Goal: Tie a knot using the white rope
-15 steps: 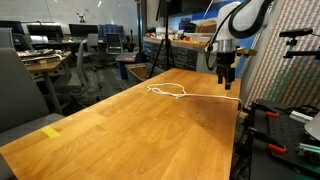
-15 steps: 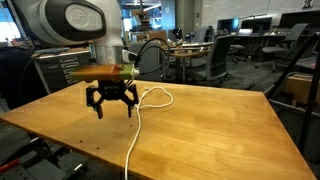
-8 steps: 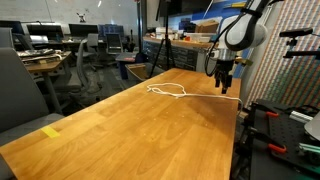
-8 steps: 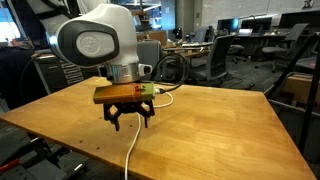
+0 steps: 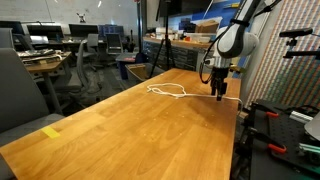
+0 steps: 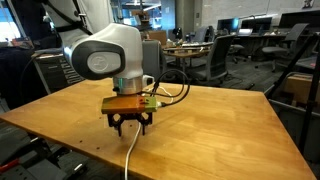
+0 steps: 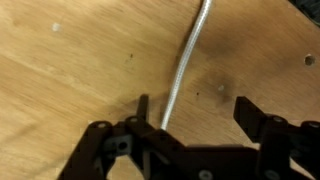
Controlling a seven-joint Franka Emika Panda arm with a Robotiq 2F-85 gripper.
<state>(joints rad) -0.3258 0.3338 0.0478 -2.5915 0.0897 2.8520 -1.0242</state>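
Far left on the table (image 5: 110,125), a small yellow patch (image 5: 51,131), too blurred to identify. Further right, the white rope (image 5: 168,92) looped mid-table, tail stretching under the gripper (image 5: 219,96). Jaws spread apart in the wrist view, straddling the rope, both ends cut off there.

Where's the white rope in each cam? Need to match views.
In an exterior view: the white rope loops on the far part of the table, with a strand running toward the gripper.
In an exterior view: the white rope runs from under the gripper down to the picture's bottom edge.
Wrist view: the white rope comes diagonally from the top to between the open fingers.
Shared landmark: the gripper above the straight strand.
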